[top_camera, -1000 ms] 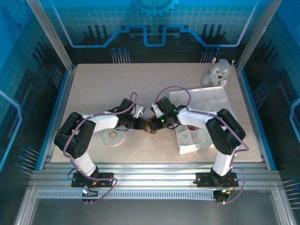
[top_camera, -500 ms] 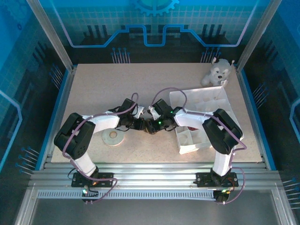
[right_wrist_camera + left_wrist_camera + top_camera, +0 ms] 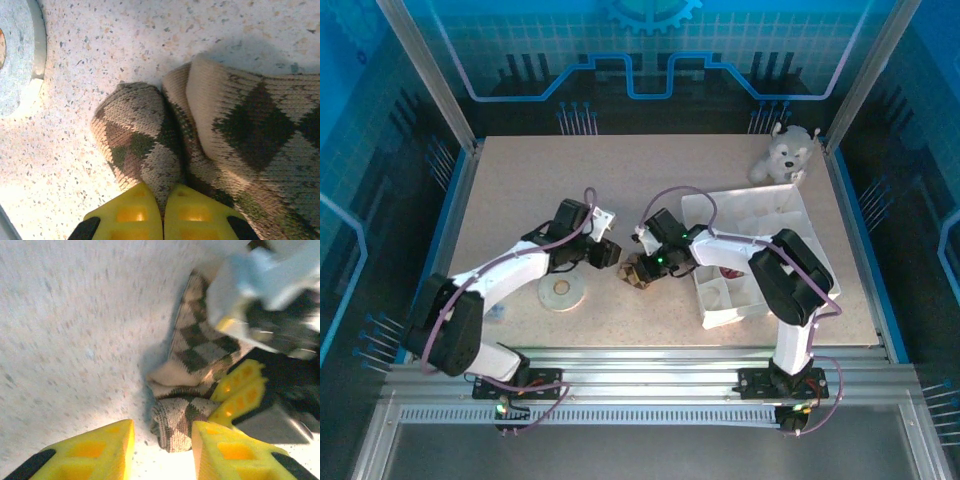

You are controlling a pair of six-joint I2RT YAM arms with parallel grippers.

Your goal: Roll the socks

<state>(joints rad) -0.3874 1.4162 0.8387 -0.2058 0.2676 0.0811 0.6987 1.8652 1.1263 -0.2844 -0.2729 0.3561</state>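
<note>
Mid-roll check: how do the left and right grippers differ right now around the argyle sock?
The right gripper has its jaws shut, pinching a fold of the argyle sock; the left gripper has its jaws apart, gripping nothing. The right gripper's fingertips bite the fabric; the left gripper's are raised clear of the sock. Both have yellow fingers and face the sock from opposite sides.

Far desk (image 3: pixel 570 170) lay open. Tray (image 3: pixel 790 215) and dog (image 3: pixel 783 152) blocked the right; a tape roll (image 3: pixel 561 292) sat near-left; socks (image 3: pixel 632 276) filled the gap between left end effector (image 3: pixel 612 255) and right end effector (image 3: pixel 644 266).
</note>
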